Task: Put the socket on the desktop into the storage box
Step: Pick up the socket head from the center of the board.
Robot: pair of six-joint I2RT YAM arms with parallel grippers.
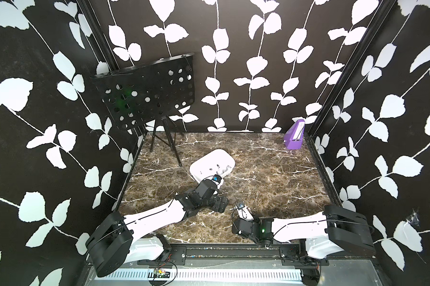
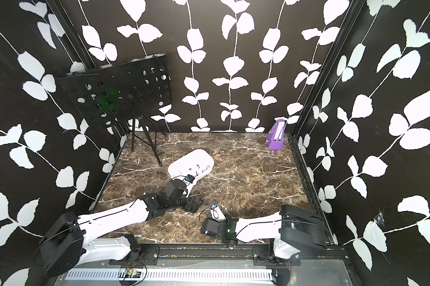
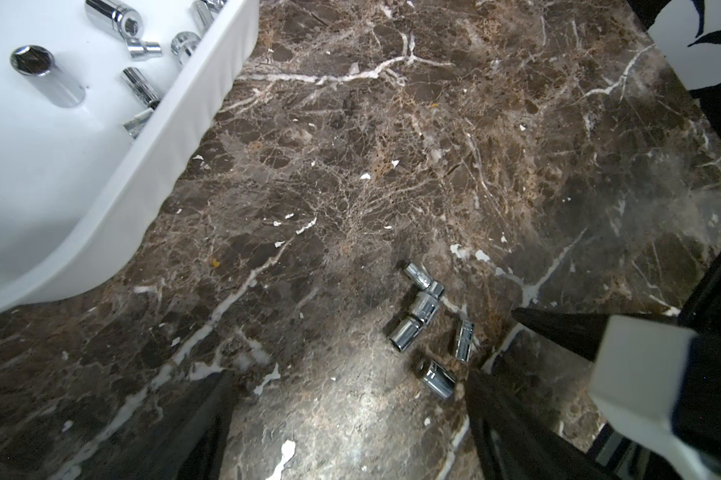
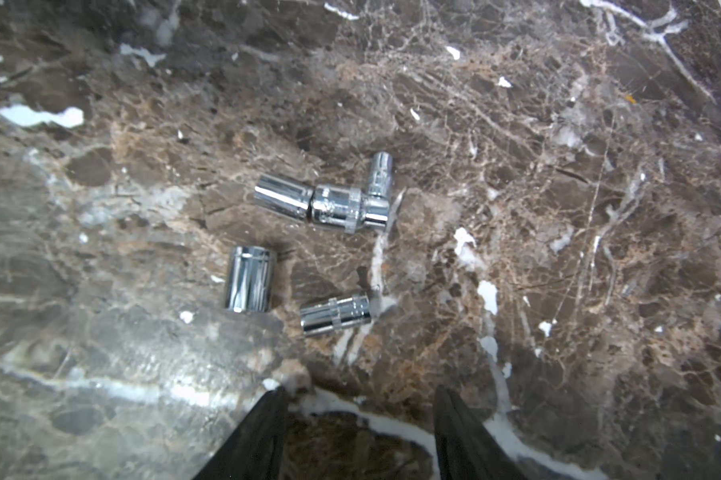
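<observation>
Inside the storage box several sockets already lie, while a group of loose sockets rests on the counter not far from it. The left pincer and the right pincer hover close by, jaws apart and empty, so the collecting seems roughly half done.

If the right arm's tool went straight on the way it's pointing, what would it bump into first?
Probably the small chrome socket lying just ahead of the open right tool, with the stubbier socket beside that line. Depth is unclear; it may touch the desktop first.
</observation>
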